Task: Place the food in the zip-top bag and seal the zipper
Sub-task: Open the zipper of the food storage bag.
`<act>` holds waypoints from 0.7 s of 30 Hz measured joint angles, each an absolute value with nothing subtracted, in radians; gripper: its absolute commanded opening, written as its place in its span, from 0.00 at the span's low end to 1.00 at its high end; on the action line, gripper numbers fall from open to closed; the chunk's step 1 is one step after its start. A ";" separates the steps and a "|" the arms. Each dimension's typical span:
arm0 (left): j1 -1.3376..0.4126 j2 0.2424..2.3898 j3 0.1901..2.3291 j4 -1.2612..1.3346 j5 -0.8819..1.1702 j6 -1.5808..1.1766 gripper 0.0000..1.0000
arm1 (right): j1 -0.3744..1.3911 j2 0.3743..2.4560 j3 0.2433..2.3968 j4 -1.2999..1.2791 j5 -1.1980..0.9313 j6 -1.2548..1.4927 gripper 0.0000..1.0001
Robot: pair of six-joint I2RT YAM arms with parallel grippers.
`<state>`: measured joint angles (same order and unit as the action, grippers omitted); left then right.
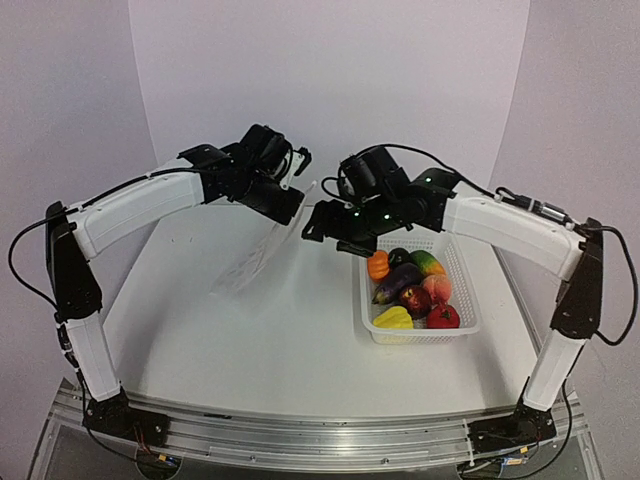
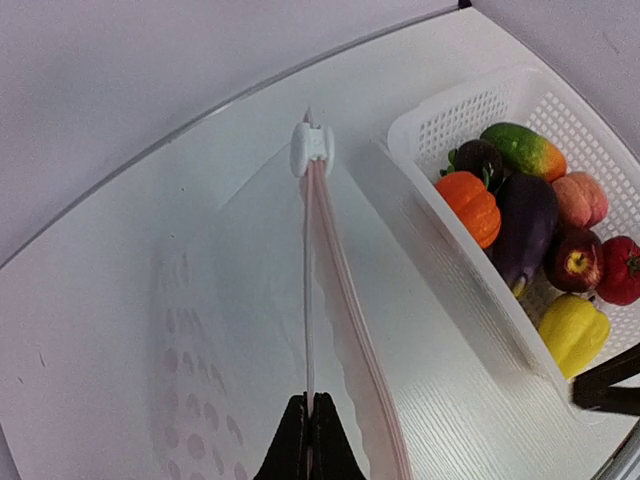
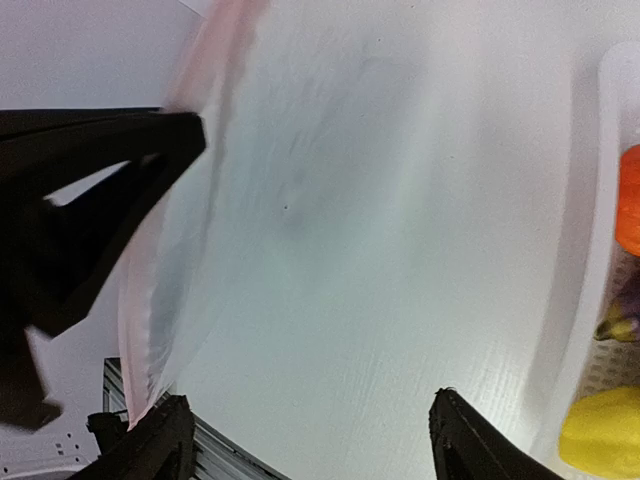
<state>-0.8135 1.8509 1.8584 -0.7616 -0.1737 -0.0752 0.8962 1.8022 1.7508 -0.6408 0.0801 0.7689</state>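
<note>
**Top view:** the clear bag [image 1: 252,258], hard to make out, slants from the left gripper [image 1: 288,205] toward the table [image 1: 280,350]. The food [image 1: 397,283] lies in the basket [image 1: 425,337].
**Left wrist:** the jaws are pinched on the zipper [image 2: 312,280], with the fingers cut off below.
**Right wrist:** the right gripper [image 3: 312,400] is spread and empty, beside the blurred bag edge.

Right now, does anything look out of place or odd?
Nothing is spilled or broken. The one odd sight: the bag hangs slanted, pinched at its zipper by the left gripper, while the food sits in the basket.
</note>
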 measured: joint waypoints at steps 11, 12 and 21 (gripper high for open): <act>-0.815 1.823 1.829 -0.743 -0.200 -0.070 0.00 | 0.889 1.934 1.780 -0.452 -0.050 0.851 0.68; -0.815 1.823 1.827 -0.739 -0.202 -0.069 0.00 | 0.889 1.928 1.775 -0.439 -0.053 0.851 0.68; -0.815 1.823 1.824 -0.713 -0.199 -0.070 0.00 | 0.889 1.842 1.712 -0.385 -0.037 0.883 0.62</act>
